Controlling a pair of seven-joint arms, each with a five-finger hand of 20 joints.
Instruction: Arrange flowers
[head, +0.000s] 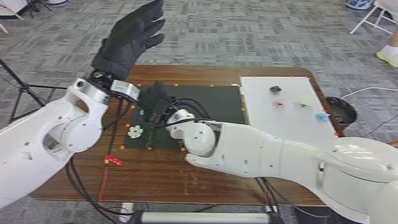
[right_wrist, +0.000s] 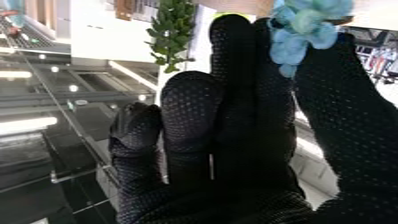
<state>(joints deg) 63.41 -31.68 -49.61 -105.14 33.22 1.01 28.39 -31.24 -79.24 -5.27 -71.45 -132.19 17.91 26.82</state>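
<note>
Two hands up: left hand (head: 129, 42) aloft, fingers loosely spread; right hand (head: 155, 98) over black mat (head: 227, 99), fingers straight, close together, blue flower (right_wrist: 307, 24) by thumb. Placing step, likely; next, clear petals gently.

My right hand (head: 154, 99), black dotted glove, comes in from the bottom edge; fingers up, roughly straight, thumb along the right side. Light blue flower (right_wrist: 306, 22) at upper right of frame, by the gap between fingers and thumb; can't tell if touching. Green leafy sprig (right_wrist: 171, 35) hangs down from top edge, left of centre. Yellow-green bit (right_wrist: 233, 14) right at a fingertip, too small to ID. Strip of brown wood (right_wrist: 244, 6) at top. Bright ceiling lights (right_wrist: 25, 123) at left.
</note>
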